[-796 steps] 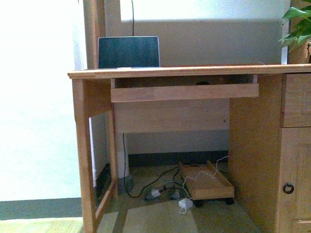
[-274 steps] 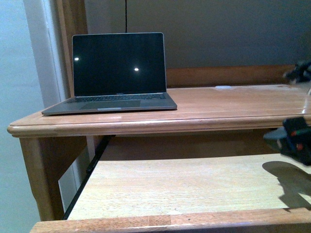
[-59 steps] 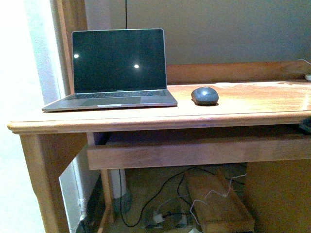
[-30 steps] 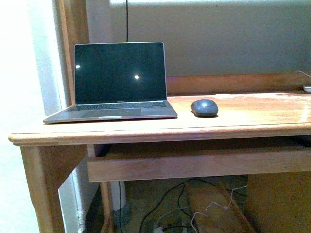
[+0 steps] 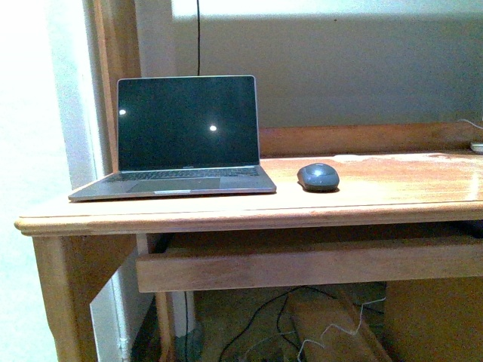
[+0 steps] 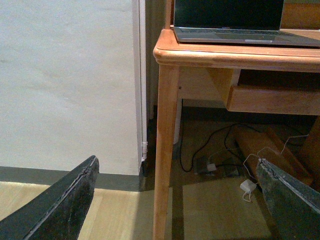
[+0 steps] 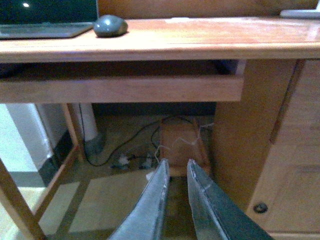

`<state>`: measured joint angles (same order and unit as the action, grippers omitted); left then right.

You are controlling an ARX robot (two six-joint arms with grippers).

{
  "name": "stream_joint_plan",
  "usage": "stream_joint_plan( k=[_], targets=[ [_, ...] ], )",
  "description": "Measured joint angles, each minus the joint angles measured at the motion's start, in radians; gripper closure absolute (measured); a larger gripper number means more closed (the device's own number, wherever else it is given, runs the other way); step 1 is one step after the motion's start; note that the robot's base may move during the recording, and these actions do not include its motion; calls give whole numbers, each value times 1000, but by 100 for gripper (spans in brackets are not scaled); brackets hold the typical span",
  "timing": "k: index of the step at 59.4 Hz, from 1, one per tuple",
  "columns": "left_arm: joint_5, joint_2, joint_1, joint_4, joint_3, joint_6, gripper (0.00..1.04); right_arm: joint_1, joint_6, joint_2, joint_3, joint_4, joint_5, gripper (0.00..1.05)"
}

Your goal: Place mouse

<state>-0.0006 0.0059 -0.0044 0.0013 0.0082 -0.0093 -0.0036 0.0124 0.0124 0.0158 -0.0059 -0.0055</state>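
Note:
The mouse [image 5: 318, 177], a small dark grey-blue oval, lies on the wooden desk top [image 5: 392, 185] just right of the open laptop [image 5: 185, 136]. The right wrist view also shows the mouse [image 7: 110, 25] on the desk, far from my right gripper [image 7: 176, 161], which is partly open, holds nothing and hangs low in front of the desk. My left gripper [image 6: 177, 165] is open and empty, in front of the desk's left leg [image 6: 164, 145]. Neither gripper appears in the front view.
Under the desk top the keyboard drawer [image 5: 302, 264] is pushed in. Cables and a white adapter [image 6: 247, 186] lie on the floor beside a low wooden trolley [image 7: 180, 142]. A cabinet door with a round knob [image 7: 258, 207] stands at the right. A wall [image 6: 65, 85] is left of the desk.
The front view has shifted up over the last second, so the desk top sits lower in the picture. Several seconds ago the drawer was pulled out and no mouse lay on the desk.

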Motion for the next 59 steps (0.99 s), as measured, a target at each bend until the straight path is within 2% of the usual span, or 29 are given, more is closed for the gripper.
stream_joint_plan(
  k=[4, 23, 37, 44, 50, 59],
  targets=[
    [1, 0, 0, 0, 0, 0, 8, 0, -4, -3, 0, 3, 3, 102],
    [1, 0, 0, 0, 0, 0, 8, 0, -7, -6, 0, 3, 2, 102],
    [1, 0, 0, 0, 0, 0, 8, 0, -9, -7, 0, 3, 2, 41],
    [1, 0, 0, 0, 0, 0, 8, 0, -9, -7, 0, 3, 2, 21],
    [1, 0, 0, 0, 0, 0, 8, 0, -8, -7, 0, 3, 2, 7],
    [1, 0, 0, 0, 0, 0, 8, 0, -9, -7, 0, 3, 2, 7]
  ],
)
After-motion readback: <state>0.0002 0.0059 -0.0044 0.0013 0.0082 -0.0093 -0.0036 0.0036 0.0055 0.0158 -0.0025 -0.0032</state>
